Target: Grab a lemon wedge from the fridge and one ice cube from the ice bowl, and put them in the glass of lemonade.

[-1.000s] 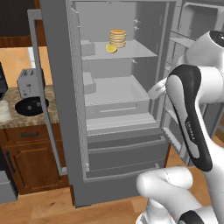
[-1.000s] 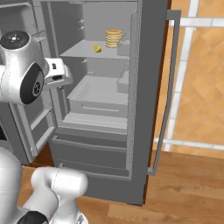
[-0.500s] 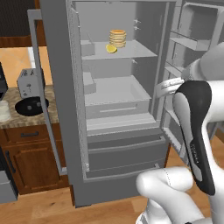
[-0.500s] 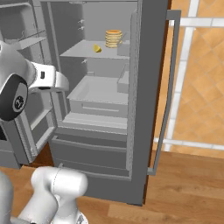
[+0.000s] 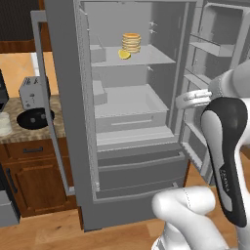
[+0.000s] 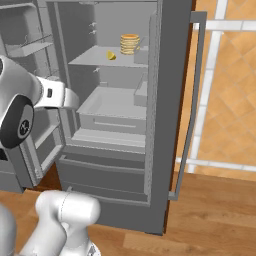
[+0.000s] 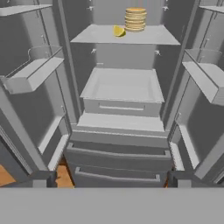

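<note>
In the left base view, the tall grey steel French-door fridge (image 5: 132, 122) stands with both doors swung wide. On its upper shelf lies the small bright-yellow lemon wedge (image 5: 124, 54), just beside a stack of tan pancakes (image 5: 131, 42) that sits behind and to its right. Left of the fridge, on a speckled stone counter (image 5: 41, 132) above brown wooden cabinets, rests the shallow round black ice bowl (image 5: 35, 118), with a silver toaster (image 5: 33, 92) just behind it. At the picture's left edge, the short whitish glass of lemonade (image 5: 4, 124) stands near the bowl. The white arm rises at the lower right, its hand reaching toward the fridge's right door shelves; the jaws cannot be made out here.

In the right base view, the lemon wedge (image 6: 111, 55) and pancake stack (image 6: 130, 44) sit on the same upper shelf, the wedge lower left of the stack. The arm's white wrist stretches from the left toward the open fridge (image 6: 165, 100), well below the shelf.

In the hand view, the camera faces straight into the fridge (image 7: 120, 122). The lemon wedge (image 7: 118, 31) lies high on the top shelf, touching or nearly touching the pancake stack (image 7: 135, 19). The gripper (image 7: 111, 179) has its two dark fingertips (image 7: 42, 178) spread far apart at the bottom corners, released and holding nothing, well apart from the wedge.
</note>
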Available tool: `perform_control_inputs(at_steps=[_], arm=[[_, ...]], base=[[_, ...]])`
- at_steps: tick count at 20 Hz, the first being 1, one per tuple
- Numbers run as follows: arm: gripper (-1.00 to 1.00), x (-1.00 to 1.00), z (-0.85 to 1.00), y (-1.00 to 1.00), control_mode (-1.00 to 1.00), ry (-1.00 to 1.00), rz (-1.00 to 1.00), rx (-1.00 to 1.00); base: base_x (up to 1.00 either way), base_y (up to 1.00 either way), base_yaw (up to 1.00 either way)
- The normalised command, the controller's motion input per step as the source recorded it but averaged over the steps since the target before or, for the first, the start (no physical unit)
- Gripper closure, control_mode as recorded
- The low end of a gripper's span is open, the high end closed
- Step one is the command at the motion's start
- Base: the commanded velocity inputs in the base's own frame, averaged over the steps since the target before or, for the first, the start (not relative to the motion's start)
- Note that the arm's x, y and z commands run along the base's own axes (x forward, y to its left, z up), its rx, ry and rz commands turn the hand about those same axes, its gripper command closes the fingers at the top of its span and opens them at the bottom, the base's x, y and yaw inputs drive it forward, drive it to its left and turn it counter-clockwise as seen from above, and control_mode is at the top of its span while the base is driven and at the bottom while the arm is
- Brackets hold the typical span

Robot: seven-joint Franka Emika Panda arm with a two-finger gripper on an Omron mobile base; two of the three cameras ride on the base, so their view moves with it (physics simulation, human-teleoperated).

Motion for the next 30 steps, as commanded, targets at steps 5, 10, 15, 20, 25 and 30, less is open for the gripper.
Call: perform_control_inputs(at_steps=[5, 10, 15, 20, 25, 30], arm=[[-1.00, 0.00, 0.00, 0.01, 1.00, -0.04, 0.00, 0.00], [-1.00, 0.00, 0.00, 0.00, 1.00, 0.00, 0.00, 0.00], [-1.00, 0.00, 0.00, 0.00, 1.00, 0.00, 0.00, 0.00], [-1.00, 0.17, 0.00, 0.04, -1.00, -0.07, 0.00, 0.03], [-1.00, -0.11, 0.24, 0.12, -1.00, -0.32, 0.00, 0.19], [-1.00, 0.22, 0.26, 0.59, -1.00, -0.13, 0.00, 0.04]], base=[[0.32, 0.11, 0.00], [0.99, 0.22, -0.03], [0.98, 0.10, -0.05], [0.36, 0.01, 0.00], [0.00, 0.00, 0.00], [0.00, 0.00, 0.00]])
